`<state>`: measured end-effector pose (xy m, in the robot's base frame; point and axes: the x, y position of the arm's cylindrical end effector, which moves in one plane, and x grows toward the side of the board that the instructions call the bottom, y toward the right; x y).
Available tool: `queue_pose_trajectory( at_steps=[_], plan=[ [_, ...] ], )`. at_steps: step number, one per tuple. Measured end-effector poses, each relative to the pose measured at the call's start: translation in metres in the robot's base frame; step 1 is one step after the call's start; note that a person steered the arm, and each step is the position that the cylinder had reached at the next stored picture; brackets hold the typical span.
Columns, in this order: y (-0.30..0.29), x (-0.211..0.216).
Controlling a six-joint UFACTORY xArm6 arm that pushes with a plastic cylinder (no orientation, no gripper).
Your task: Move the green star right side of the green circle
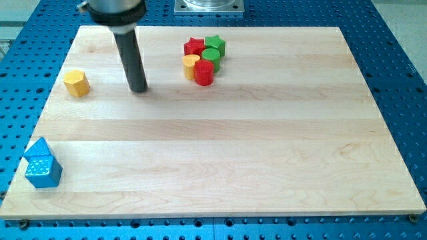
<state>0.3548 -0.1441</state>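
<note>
The green star (215, 44) sits at the view's top centre in a tight cluster of blocks. The green circle (211, 56) touches it just below. A red star (194, 47) is at the cluster's left, a yellow heart (191, 65) lies below that, and a red cylinder (204, 74) is at the cluster's bottom. My tip (138, 89) rests on the board well to the left of the cluster, touching no block. It stands between the cluster and a yellow hexagon (77, 83).
Two blue blocks (42, 164) sit together near the board's bottom-left corner. The wooden board (233, 160) lies on a blue perforated table. The arm's dark body hangs over the board's top-left edge.
</note>
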Motion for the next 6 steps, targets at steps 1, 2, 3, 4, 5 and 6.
queue_pose_trajectory(
  at_steps=[1,2,3,4,5,6],
  plan=[
    [0.026,-0.064],
    [0.078,-0.086],
    [0.121,-0.103],
    [0.138,-0.091],
    [0.196,-0.079],
    [0.238,-0.065]
  ],
)
